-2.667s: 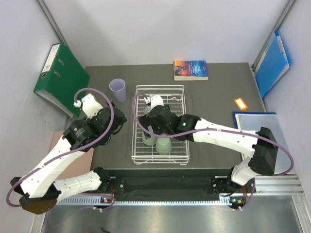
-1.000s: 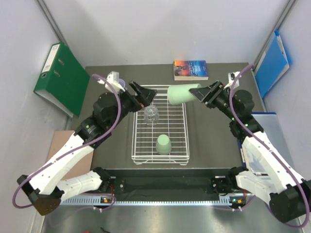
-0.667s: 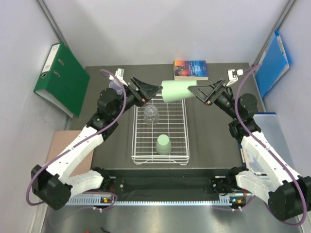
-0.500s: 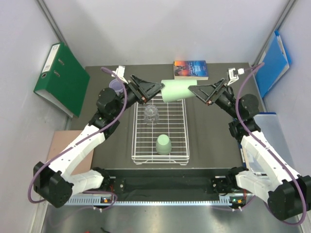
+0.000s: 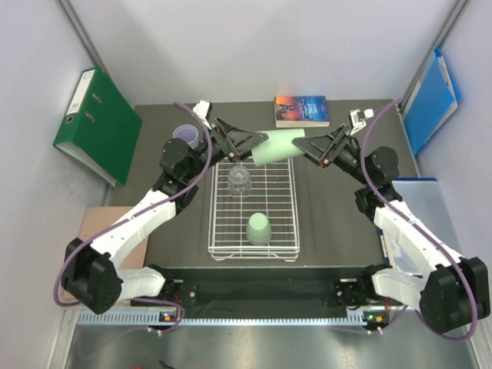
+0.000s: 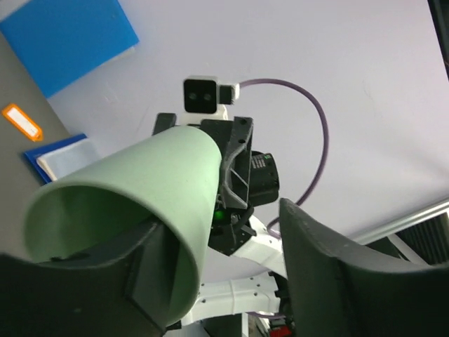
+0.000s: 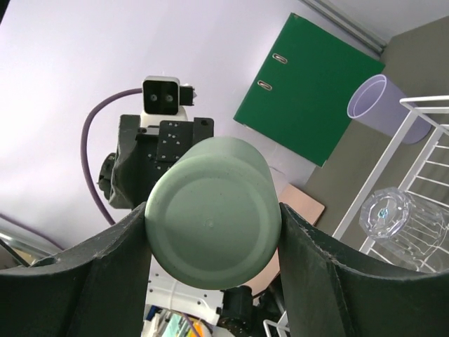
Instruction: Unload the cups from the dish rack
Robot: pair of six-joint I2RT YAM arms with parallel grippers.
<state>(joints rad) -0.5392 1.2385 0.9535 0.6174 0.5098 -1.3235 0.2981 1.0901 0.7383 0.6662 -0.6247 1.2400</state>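
- Held green cup (image 5: 277, 146) lies on its side in the air, above the far end of the dish rack (image 5: 294, 207), right between the two grippers. Its mouth points to the left arm, its base to the right arm.
- Right gripper (image 7: 210, 228) is closed on the cup, one finger pressed on each side of the wall near the base. The flat base faces the right wrist camera.
- Left gripper (image 6: 219, 235) is about half open and grips nothing. One finger sits inside the cup's mouth. The other is outside the wall with a clear gap to it. Can't tell if the inner finger touches the wall.
- Clear glass (image 5: 241, 181) sits in the far half of the rack, below the held cup and apart from it.
- Second green cup (image 5: 259, 228) stands mouth-down in the near half of the rack.
- Lilac cup (image 5: 187, 134) stands upright, mouth up, on the table left of the rack, close by the left arm.
- Book (image 5: 302, 110) lies at the far table edge, beyond the rack.
- Green binder (image 5: 96, 123) is off the left side and a blue folder (image 5: 430, 100) leans at the right wall.
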